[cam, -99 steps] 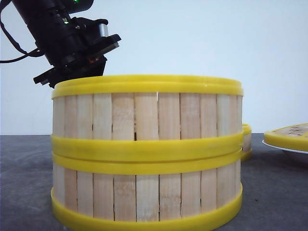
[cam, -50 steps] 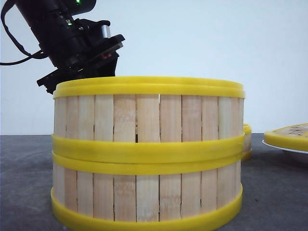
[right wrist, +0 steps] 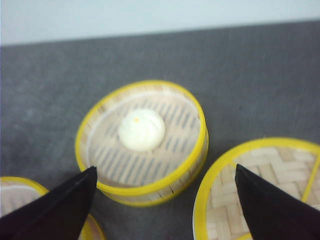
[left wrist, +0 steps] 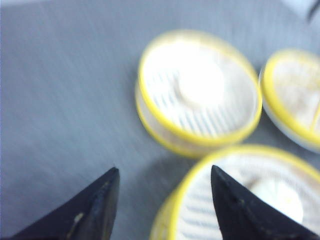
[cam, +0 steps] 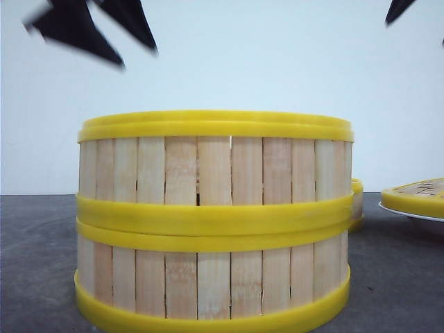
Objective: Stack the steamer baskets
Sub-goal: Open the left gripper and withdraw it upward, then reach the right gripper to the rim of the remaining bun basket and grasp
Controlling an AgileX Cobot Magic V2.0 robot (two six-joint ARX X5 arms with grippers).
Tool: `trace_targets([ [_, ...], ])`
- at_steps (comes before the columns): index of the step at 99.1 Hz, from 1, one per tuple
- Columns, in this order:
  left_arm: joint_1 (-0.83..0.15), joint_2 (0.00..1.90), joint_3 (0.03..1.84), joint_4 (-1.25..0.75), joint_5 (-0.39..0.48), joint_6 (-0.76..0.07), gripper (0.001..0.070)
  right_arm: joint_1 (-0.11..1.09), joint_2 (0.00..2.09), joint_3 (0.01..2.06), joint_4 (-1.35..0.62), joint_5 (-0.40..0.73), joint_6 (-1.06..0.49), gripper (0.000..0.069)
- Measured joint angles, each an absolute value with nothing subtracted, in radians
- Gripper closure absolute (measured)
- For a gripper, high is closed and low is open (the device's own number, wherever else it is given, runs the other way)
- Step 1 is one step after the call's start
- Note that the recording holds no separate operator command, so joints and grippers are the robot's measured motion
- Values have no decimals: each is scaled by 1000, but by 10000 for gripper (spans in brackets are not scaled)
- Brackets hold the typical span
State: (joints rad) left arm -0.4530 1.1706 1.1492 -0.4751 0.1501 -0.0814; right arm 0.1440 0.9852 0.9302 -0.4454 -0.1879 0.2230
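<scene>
**Third basket: approach and grasp**

Two steamer baskets [cam: 214, 222] stand stacked nearest the camera. The single basket [right wrist: 142, 141], holding a bun [right wrist: 141, 130], sits behind, beside the lid [right wrist: 260, 190]. Both the left gripper [left wrist: 162, 200] and right gripper [right wrist: 165, 200] hang spread and empty. Grip the single basket's rim at opposite points; lift level to avoid tipping the bun.
</scene>
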Motion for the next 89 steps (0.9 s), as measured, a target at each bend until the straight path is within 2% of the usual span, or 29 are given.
trace_targets([
  [15,-435,1039,1109,-421,130,-82,363,144,1163,1011,-427,-188,225,195],
  [36,-439,859,866,-355,127,-102,363,144,1443,1183,-427,-191,225,212],
  [46,-456,788,789,-395,126,-116,363,144,1577,1263,-427,-187,225,272],
  [62,-497,687,776,-500,126,-121,363,144,1755,1390,-435,-166,224,339],
  [89,-522,566,776,-617,126,-158,363,144,1924,1505,-459,-100,220,363],
])
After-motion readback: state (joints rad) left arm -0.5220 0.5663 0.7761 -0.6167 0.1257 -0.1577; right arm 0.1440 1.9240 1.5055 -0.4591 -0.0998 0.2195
